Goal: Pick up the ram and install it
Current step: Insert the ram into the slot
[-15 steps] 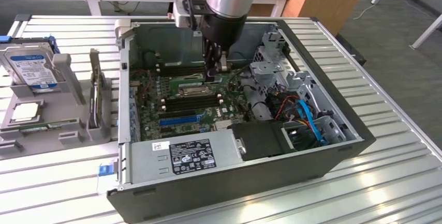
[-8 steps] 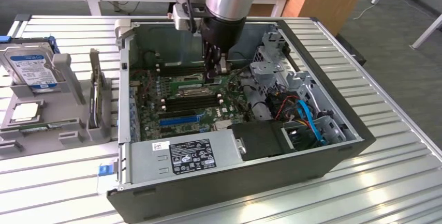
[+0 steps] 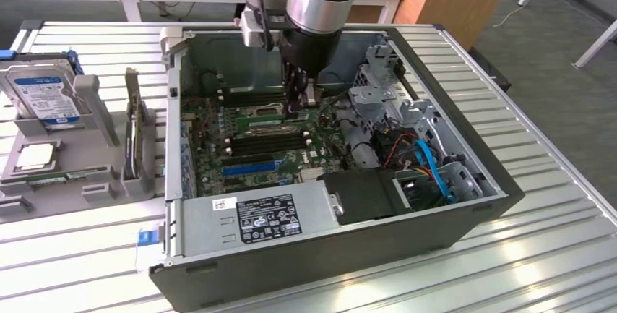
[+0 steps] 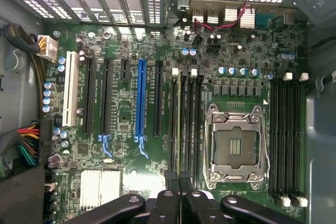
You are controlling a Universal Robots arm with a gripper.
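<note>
on the exterior view's left, a slatted metal table [image 3: 77,255] carries one grey fixture [image 3: 101,190]. it holds one hard drive [image 3: 43,96] propped upright, one cpu chip [image 3: 34,156] lying flat below it, and one dark expansion card [image 3: 135,136] standing on edge just beside the case.

in the middle sits one open computer case [image 3: 337,255] with its motherboard facing up and one grey power supply [image 3: 260,219] at the near end. one arm [image 3: 318,2] reaches straight down into it, and the gripper [image 3: 300,103] is low over the board beside the cpu socket [image 4: 234,148].

in the wrist view the two fingertips [image 4: 169,182] are pinched close together on one ram [image 4: 180,124]. it shows edge-on as a long, very thin yellow-green line. the ram runs along the bank of black memory slots between the single blue slot [image 4: 140,103] and the socket, parallel to them. whether it is seated in a slot or only resting at one cannot be told.

past the socket there is a second bank of memory slots [image 4: 290,135], four in number, all bare. one white slot [image 4: 69,93] lies at the far side of the blue one.

on the exterior view's right, inside the case, one blue cable [image 3: 429,165] curves down among grey drive brackets.
</note>
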